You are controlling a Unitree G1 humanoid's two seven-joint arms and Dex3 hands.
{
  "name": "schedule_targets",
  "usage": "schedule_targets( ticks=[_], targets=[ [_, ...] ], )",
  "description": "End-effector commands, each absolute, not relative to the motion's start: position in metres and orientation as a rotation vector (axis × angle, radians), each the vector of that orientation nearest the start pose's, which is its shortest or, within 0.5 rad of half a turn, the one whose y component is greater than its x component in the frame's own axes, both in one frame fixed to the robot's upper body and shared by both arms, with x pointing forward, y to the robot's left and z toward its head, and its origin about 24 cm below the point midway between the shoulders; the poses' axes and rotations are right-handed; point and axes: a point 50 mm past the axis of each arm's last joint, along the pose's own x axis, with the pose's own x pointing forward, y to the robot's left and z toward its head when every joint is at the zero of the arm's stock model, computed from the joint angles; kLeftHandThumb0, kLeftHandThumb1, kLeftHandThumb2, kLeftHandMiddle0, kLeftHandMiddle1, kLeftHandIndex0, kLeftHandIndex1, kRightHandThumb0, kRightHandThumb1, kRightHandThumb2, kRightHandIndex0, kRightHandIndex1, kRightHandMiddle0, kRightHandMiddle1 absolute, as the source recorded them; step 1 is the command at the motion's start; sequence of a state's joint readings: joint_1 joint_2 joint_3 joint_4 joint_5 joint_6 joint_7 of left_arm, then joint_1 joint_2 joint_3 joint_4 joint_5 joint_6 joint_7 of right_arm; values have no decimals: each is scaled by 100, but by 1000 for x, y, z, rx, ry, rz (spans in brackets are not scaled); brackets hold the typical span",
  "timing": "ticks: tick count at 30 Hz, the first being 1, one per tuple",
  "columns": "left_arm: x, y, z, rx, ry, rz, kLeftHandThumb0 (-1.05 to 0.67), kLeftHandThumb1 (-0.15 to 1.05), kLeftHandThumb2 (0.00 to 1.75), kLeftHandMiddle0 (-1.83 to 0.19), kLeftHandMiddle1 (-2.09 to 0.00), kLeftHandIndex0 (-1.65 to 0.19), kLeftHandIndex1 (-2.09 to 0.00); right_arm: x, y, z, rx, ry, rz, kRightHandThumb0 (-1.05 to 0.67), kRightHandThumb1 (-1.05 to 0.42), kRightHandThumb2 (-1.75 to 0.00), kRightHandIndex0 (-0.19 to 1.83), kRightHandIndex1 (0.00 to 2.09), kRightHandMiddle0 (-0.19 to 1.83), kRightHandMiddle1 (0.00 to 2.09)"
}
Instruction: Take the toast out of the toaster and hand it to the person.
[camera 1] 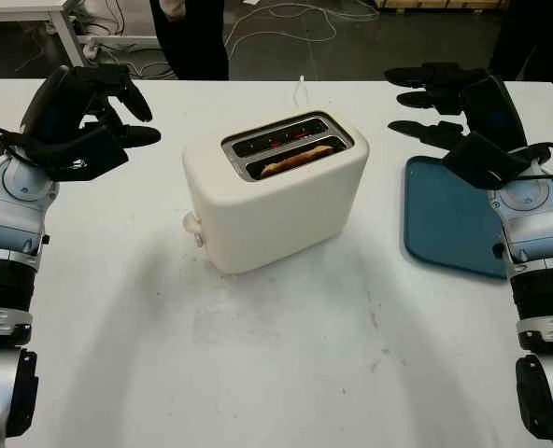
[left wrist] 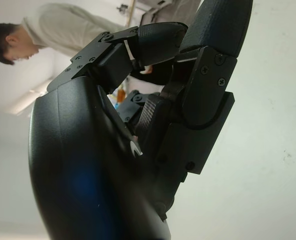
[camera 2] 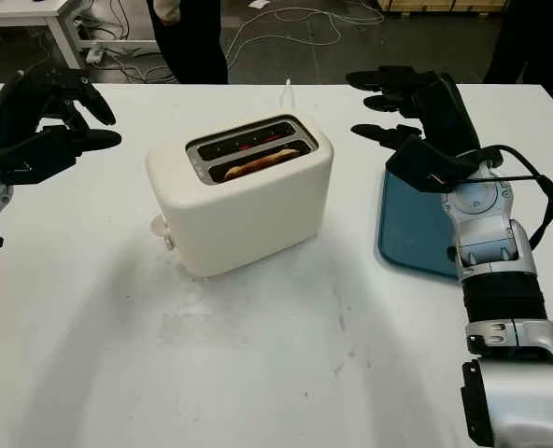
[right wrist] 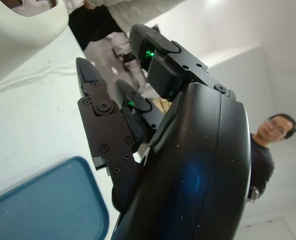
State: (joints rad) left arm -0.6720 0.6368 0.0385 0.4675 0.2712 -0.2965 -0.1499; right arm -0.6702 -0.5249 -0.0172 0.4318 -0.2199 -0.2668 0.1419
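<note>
We see one toaster [camera 1: 275, 191] standing between our two hands, with one slice of toast [camera 1: 295, 160] sunk in the slot nearer to us; only its browned top edge shows above the rim. The second slot, behind it, looks empty and shows red marks inside.

The relation that matters for the coming reach is this: the toast's long axis runs along the slot, across from one hand toward the other, rising a little toward the right hand's side. So fingers must come down from above and pinch across the slice's thin faces, not along its length.

Our left hand [camera 1: 88, 117] hangs above the table off the toaster's left end, holding nothing, its fingers parted and pointing toward the toaster. Our right hand [camera 2: 409, 105] hovers off the toaster's right end, over the far edge of a blue tray [camera 1: 449, 222], also empty with fingers extended. Both stand well apart from the toast. We judge the right hand much nearer to the slot's raised end.

Count: one toaster, one slice, one tray. A person [camera 1: 188, 33] stands beyond the far edge of the table. Nothing has been grasped yet.
</note>
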Motion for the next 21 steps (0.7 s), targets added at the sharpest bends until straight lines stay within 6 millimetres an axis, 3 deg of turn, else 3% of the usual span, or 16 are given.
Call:
schedule_targets(
  ticks=[1, 21],
  targets=[
    [348, 255, 210, 893, -433, -23, -105, 89, 1, -96, -122, -80, -125, 353, -219, 194, -743, -440, 90, -18, -82, 0, 91, 1, 79, 0],
    [348, 254, 210, 894, -429, -31, -105, 89, 0, -96, -122, -81, -124, 352, -219, 194, -759, -438, 95, -19, -82, 0, 91, 1, 80, 0]
  ],
)
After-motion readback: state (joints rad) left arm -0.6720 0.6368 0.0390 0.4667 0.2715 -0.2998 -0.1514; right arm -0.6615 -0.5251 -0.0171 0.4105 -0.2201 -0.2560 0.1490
